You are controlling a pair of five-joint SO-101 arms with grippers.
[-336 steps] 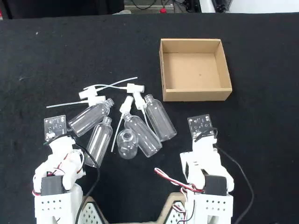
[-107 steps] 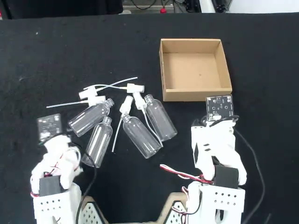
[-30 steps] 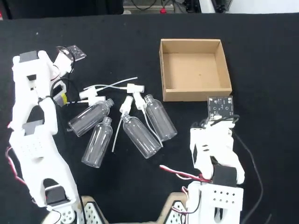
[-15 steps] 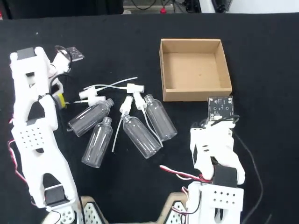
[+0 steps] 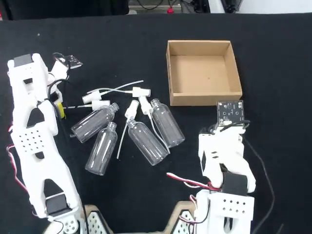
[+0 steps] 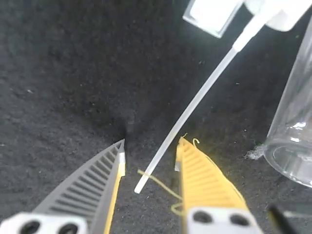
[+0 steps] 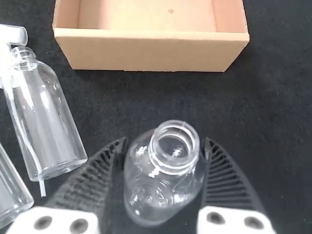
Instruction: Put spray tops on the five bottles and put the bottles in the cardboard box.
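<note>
The left end effector (image 6: 151,146) is open, with its jaws on either side of the free tip of a spray top's dip tube (image 6: 204,92), beyond the loose bottles (image 5: 147,141) from the cardboard box (image 5: 204,100). The right end effector (image 7: 165,144) is clamped on an upright bottle (image 7: 156,190), mouth up, just before the box's near wall. Risk, as judged: pinching so thin a tube-end may bend it or swing the spray head (image 6: 214,12) against the neighbouring bottle (image 6: 292,146). The loose bottles and spray tops (image 5: 139,91) crowd the desk (image 5: 273,73) between left end effector and box, leaving freer approach from the side away from the box.
</note>
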